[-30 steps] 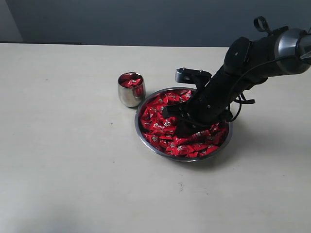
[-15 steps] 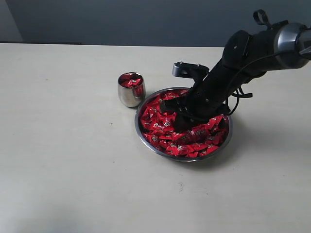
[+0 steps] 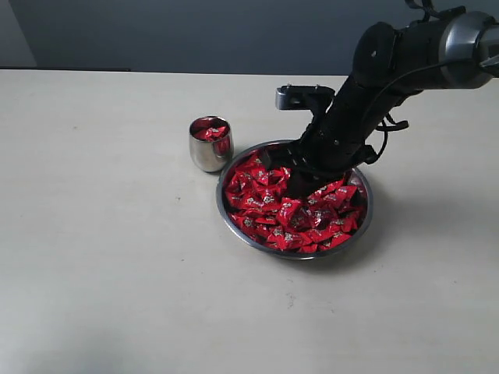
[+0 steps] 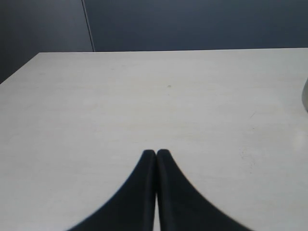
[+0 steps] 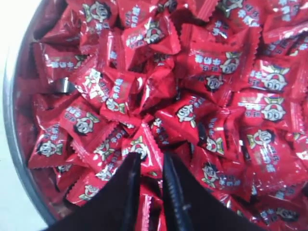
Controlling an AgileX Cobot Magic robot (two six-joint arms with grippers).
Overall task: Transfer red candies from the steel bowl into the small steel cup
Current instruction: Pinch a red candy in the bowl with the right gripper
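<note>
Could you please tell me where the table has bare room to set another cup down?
In the exterior view, the widest bare table lies left of the small steel cup and steel bowl, plus the strip below the bowl. Crowded: where cup and bowl nearly meet, and the bowl, full of red candies under the right claw.

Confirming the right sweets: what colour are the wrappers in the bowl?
Candies are red with white marks; right wrist view.

ext: high oblique, whole table (image 3: 117, 296) | L wrist: low along table | R wrist: close over ext's steel bowl (image 5: 9, 120)
</note>
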